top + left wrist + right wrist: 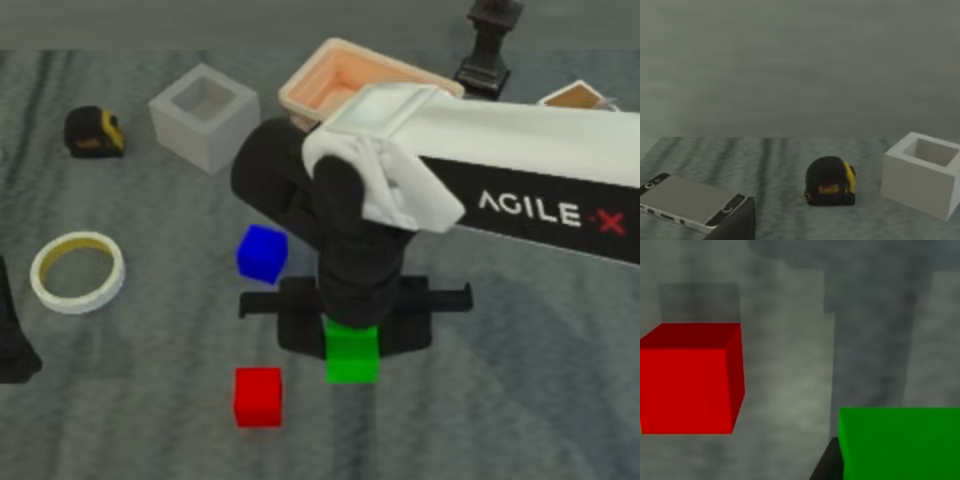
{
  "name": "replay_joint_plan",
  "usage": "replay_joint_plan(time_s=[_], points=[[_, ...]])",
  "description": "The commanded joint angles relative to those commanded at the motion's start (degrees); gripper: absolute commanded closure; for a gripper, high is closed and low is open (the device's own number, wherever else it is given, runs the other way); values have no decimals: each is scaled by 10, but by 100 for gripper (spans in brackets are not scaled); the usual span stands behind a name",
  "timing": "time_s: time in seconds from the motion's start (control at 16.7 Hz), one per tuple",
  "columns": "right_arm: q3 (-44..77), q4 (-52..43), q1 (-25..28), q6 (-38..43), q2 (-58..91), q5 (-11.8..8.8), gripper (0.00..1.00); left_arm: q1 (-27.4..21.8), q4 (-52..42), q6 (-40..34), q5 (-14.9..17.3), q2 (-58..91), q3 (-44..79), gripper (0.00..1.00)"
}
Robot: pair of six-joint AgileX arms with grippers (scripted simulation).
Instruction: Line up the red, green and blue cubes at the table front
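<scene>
The right arm reaches in from the top view's right edge and bends down over the middle of the table [560, 400], so that the right gripper [352, 340] hangs near the front with the green cube [352, 353] showing directly beneath its black body. In the right wrist view the green cube [900, 442] fills the near corner with a dark finger [827, 465] pressed against its side, so the gripper appears to be pinching it, though only that one finger shows. The red cube [258, 396] sits on the table just to the left of the green one and slightly nearer the front edge, clearly apart from it. The blue cube [262, 253] lies farther back, to the left of the arm's dark wrist. At the back of the table stand a grey hollow box [205, 115], a peach-coloured tray [345, 75] partly hidden by the arm, and a dark pedestal [490, 45]; a black and yellow tape measure [94, 132] and a roll of tape [77, 272] lie on the left side. The left arm is parked at the left edge, and whether its gripper is spread or closed I cannot tell.
</scene>
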Motion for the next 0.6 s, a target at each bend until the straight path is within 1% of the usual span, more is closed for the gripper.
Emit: replay_joint_plan(time_s=[0.36,0.6], points=[[-5,11,0,-1,5,-2,100,0,0,0,0,0,0,0],[-54,87,3,-2,30,-2,100,0,0,0,0,0,0,0]])
